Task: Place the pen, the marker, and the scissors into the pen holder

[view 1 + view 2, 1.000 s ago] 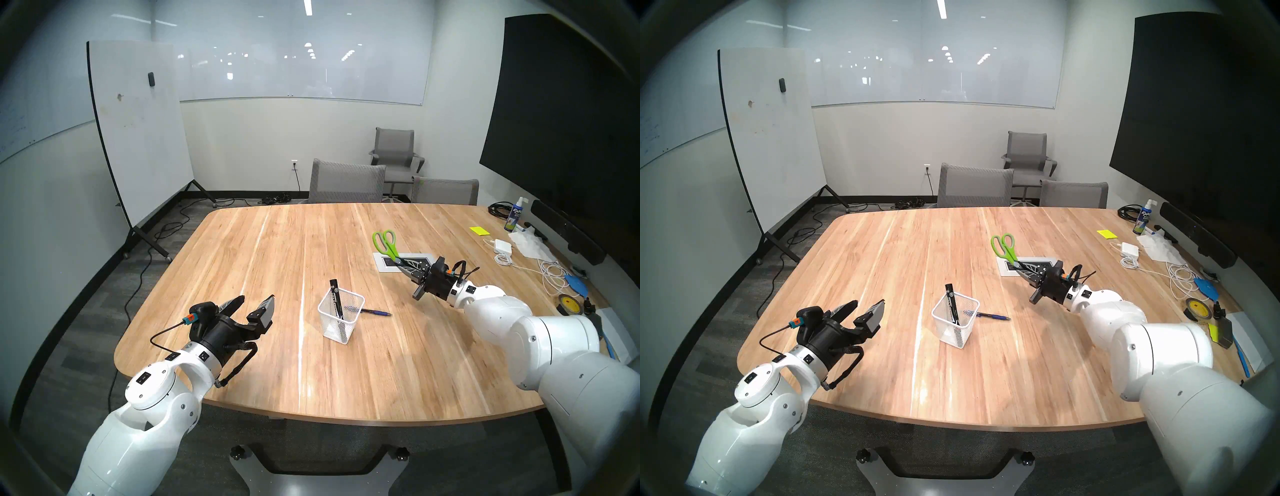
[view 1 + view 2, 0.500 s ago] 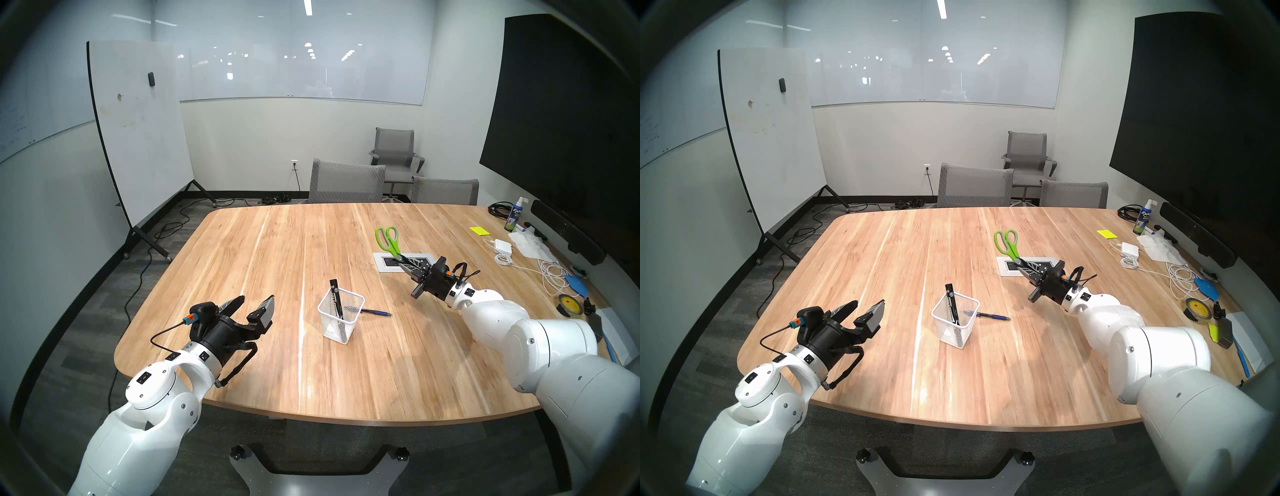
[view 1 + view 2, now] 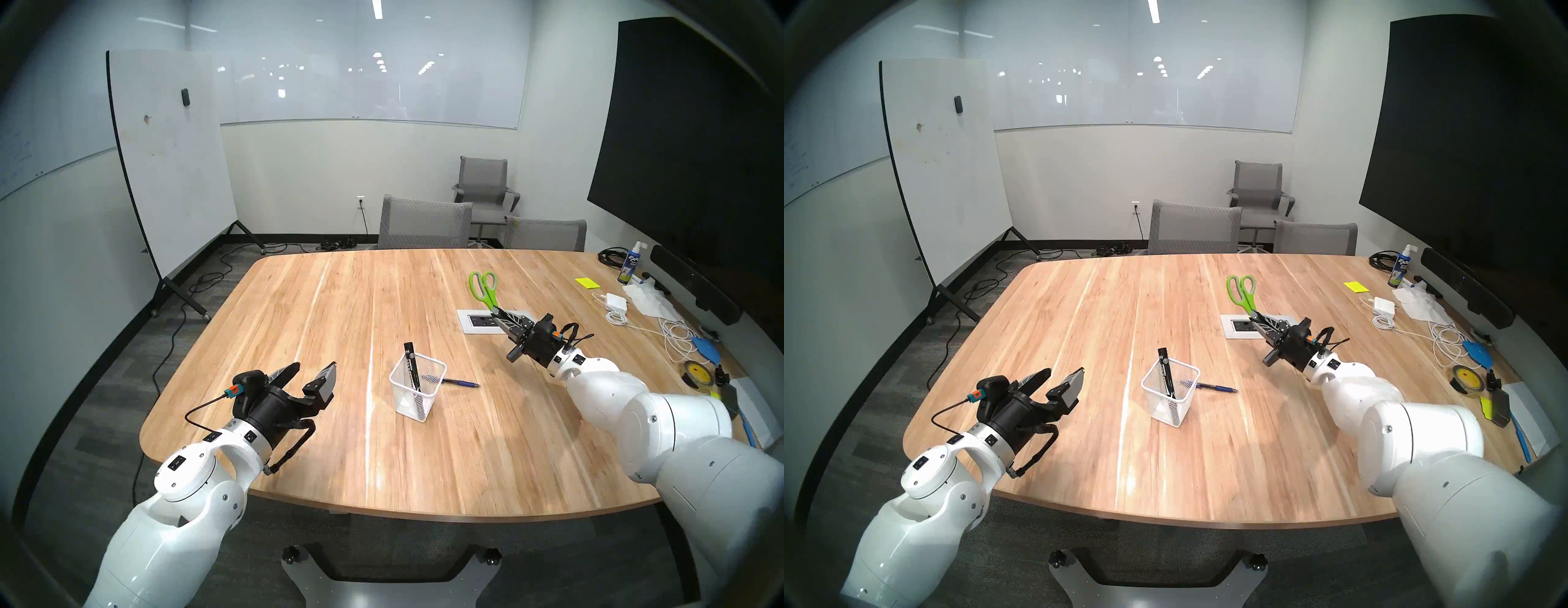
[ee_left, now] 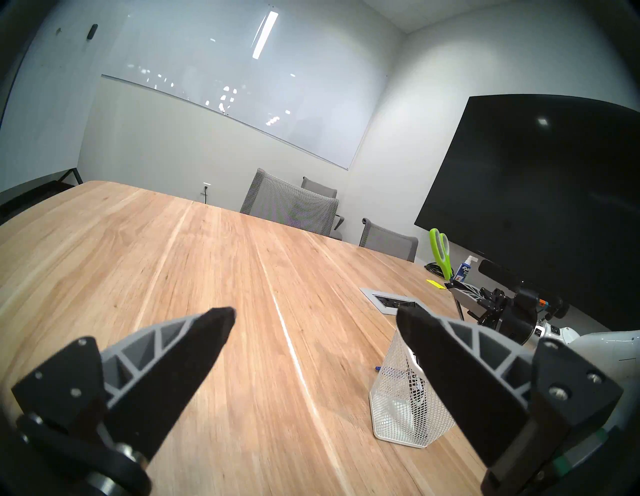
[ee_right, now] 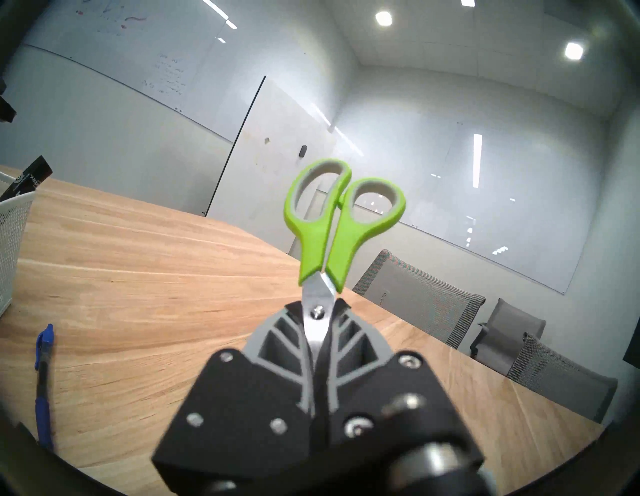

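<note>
A wooden table [image 3: 297, 322] fills mid-frame. Lower left, the left gripper [image 3: 312, 373] hangs spread wide, empty. Right of centre, the right gripper [image 3: 500, 316] clamps the scissors [image 3: 483, 288] by their blades, aloft. Centre, the pen holder [image 3: 418, 388] holds the marker [image 3: 411, 365]; the pen [image 3: 462, 383] lies just beside it.

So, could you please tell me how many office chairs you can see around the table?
3. Two grey mesh chairs stand at the table's far edge, the nearer chair left of the second chair; a third chair stands behind them by the wall. Others may be out of view.
</note>
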Robot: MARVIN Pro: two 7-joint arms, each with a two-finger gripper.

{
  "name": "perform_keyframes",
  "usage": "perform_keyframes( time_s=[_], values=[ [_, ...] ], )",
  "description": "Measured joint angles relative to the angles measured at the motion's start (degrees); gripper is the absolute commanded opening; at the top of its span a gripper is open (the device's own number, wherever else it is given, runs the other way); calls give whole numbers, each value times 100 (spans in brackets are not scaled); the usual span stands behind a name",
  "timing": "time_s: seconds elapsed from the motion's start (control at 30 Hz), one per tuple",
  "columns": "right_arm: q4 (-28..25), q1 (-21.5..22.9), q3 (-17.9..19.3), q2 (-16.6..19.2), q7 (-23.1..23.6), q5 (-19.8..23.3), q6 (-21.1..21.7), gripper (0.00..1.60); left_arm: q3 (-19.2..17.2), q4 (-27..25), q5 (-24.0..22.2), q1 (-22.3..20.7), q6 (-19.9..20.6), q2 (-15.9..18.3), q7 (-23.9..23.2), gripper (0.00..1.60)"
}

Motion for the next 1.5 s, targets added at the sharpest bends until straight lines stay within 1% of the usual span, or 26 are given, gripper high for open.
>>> perform_keyframes(
  time_s=[0.23,0.8,1.13,1.5],
  values=[
    [-92,12,125,-23,-3,79,-3,0,1,16,6,-8,0,-7,-11,160],
    [-325,3,356,-332,-7,258,-6,0,1,41,22,-24,0,-24,-42,160],
    [-431,-101,467,-402,-8,330,-7,0,-2,62,34,-34,0,-34,-59,160],
    [-496,-325,575,-441,-9,398,-7,0,0,91,47,-46,0,-46,-78,160]
  ],
)
